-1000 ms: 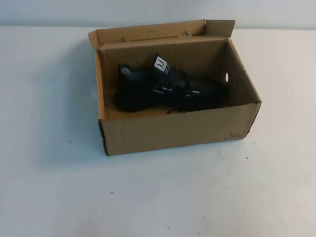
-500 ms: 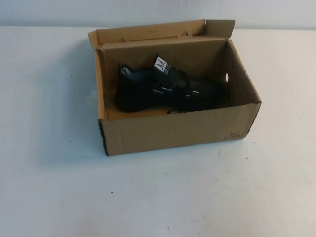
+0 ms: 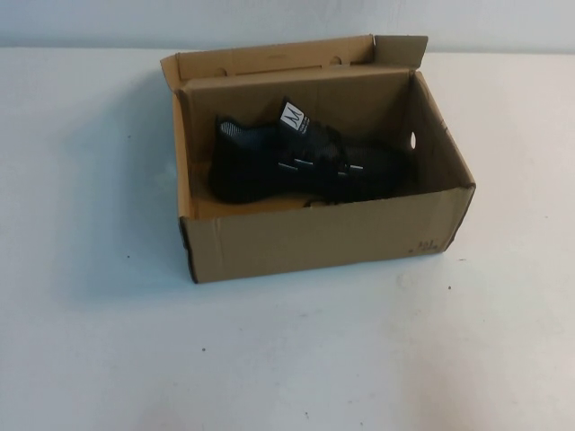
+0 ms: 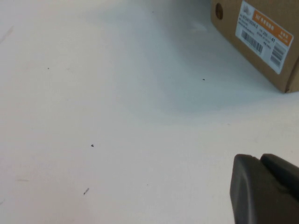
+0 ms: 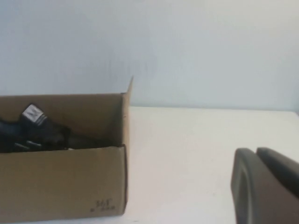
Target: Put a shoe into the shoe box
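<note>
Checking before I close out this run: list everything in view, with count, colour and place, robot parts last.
shoe box: one, brown cardboard, mid-table, flap lid open at the far side.
shoe: one, black with white tongue tag, inside the shoe box.
label: one, white and orange, on an end wall of the shoe box.
table: one, white, under everything.
left gripper: one, black, low over bare table near the labelled end.
right gripper: one, black, beside the shoe box, apart from it.

A plain white worktop (image 3: 287,359) fills the scene, flecked with small dark specks. Behind it stands a pale, bare wall (image 5: 187,46).
</note>
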